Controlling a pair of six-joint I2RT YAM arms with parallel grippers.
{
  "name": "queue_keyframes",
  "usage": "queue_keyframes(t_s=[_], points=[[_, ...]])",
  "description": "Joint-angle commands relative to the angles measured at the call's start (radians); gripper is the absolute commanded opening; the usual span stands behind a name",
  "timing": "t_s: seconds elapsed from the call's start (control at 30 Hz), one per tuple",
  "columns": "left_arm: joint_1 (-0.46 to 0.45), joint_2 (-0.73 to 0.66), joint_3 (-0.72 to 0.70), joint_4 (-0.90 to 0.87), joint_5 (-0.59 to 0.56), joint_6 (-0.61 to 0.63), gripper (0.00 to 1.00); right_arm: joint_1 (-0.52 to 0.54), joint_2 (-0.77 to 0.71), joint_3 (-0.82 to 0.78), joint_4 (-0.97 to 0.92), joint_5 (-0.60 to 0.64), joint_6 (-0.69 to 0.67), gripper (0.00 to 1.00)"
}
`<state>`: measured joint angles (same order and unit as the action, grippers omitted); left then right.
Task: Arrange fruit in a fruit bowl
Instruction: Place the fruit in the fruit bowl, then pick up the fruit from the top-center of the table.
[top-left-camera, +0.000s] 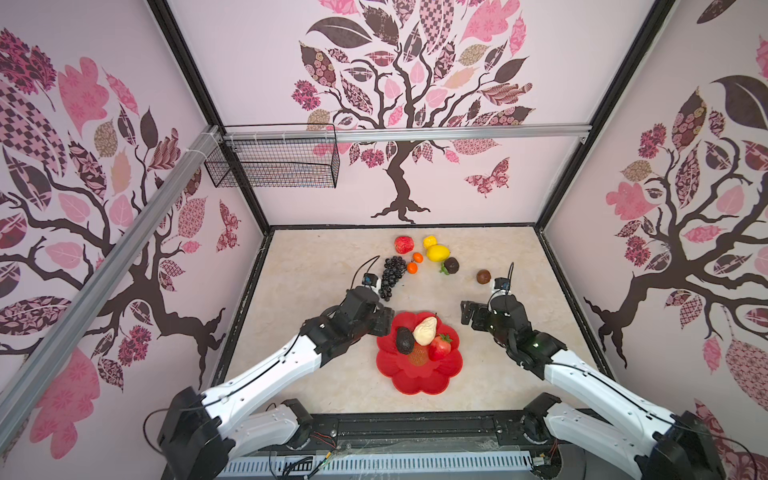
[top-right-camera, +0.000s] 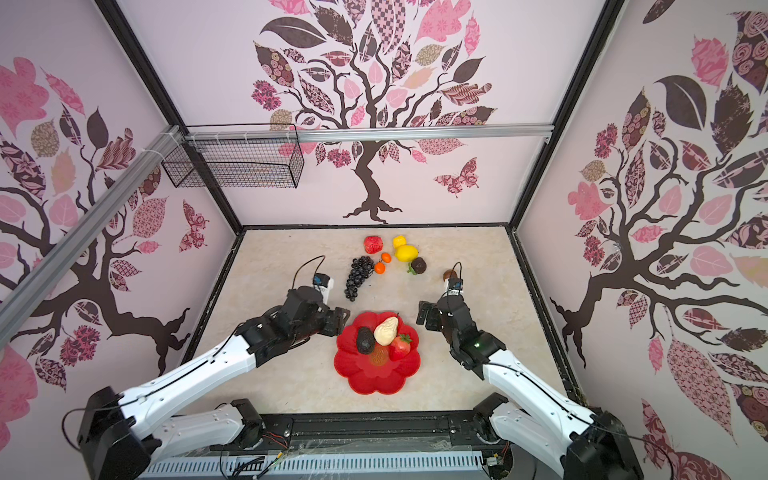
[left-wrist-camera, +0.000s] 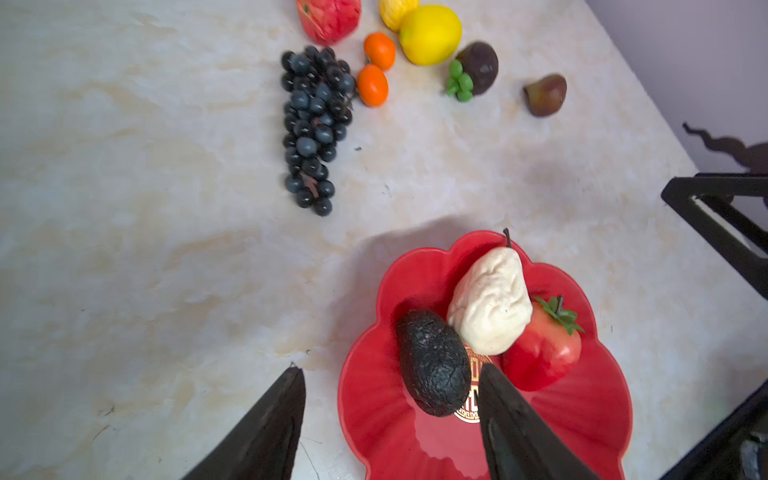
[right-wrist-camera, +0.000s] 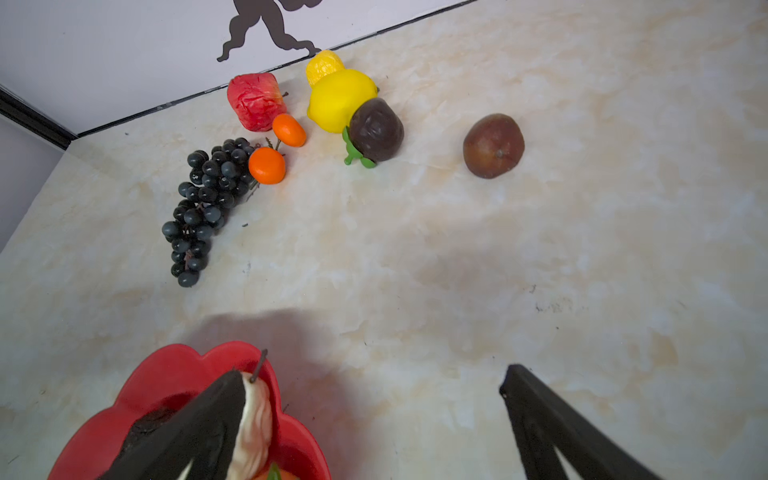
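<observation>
The red scalloped fruit bowl (top-left-camera: 415, 382) sits near the table's front. It holds a dark avocado (top-left-camera: 403, 340), a cream pear (top-left-camera: 424, 330) and a tomato (top-left-camera: 440, 347). My left gripper (left-wrist-camera: 390, 370) hangs open over the bowl's left rim, and the avocado (left-wrist-camera: 432, 361) lies loose below its fingers. My right gripper (right-wrist-camera: 372, 372) is open and empty over bare table just right of the bowl (right-wrist-camera: 166, 374). Farther back lie a black grape bunch (top-left-camera: 390, 274), red apple (top-left-camera: 404, 244), lemon (top-left-camera: 437, 252), two oranges (top-left-camera: 417, 257) and a brown pear (top-left-camera: 483, 276).
A small yellow fruit (top-left-camera: 430, 240) and a dark round fruit with green leaves (top-left-camera: 451, 265) lie beside the lemon. A black wire mesh basket (top-left-camera: 274, 166) hangs high on the back left rail. Walls close in the table on three sides.
</observation>
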<state>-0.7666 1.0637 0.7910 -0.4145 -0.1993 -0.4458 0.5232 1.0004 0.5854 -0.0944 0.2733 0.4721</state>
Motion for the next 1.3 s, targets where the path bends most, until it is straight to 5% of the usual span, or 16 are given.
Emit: queue_keyframes(t_s=[0.0,0.17,0.4,0.77,0.93,1.27], points=[[0.004,-0.116,-0.119,0.086,-0.162,-0.018,0.71,-0.002,0.128,0.128,-0.018,0.016,-0.091,1.00],[0.007,-0.292,-0.292,0.170,-0.265,-0.033,0.77,-0.027,0.355,0.340,-0.045,0.000,-0.167,1.00],[0.007,-0.412,-0.442,0.223,-0.266,0.045,0.80,-0.082,0.668,0.642,-0.103,-0.062,-0.155,1.00],[0.009,-0.510,-0.505,0.290,-0.246,0.078,0.85,-0.135,1.078,1.085,-0.215,-0.052,-0.172,1.00],[0.009,-0.477,-0.493,0.294,-0.253,0.073,0.85,-0.152,1.170,1.185,-0.264,-0.026,-0.214,1.00],[0.009,-0.452,-0.485,0.301,-0.263,0.067,0.86,-0.166,1.153,1.103,-0.278,-0.048,-0.288,0.95]])
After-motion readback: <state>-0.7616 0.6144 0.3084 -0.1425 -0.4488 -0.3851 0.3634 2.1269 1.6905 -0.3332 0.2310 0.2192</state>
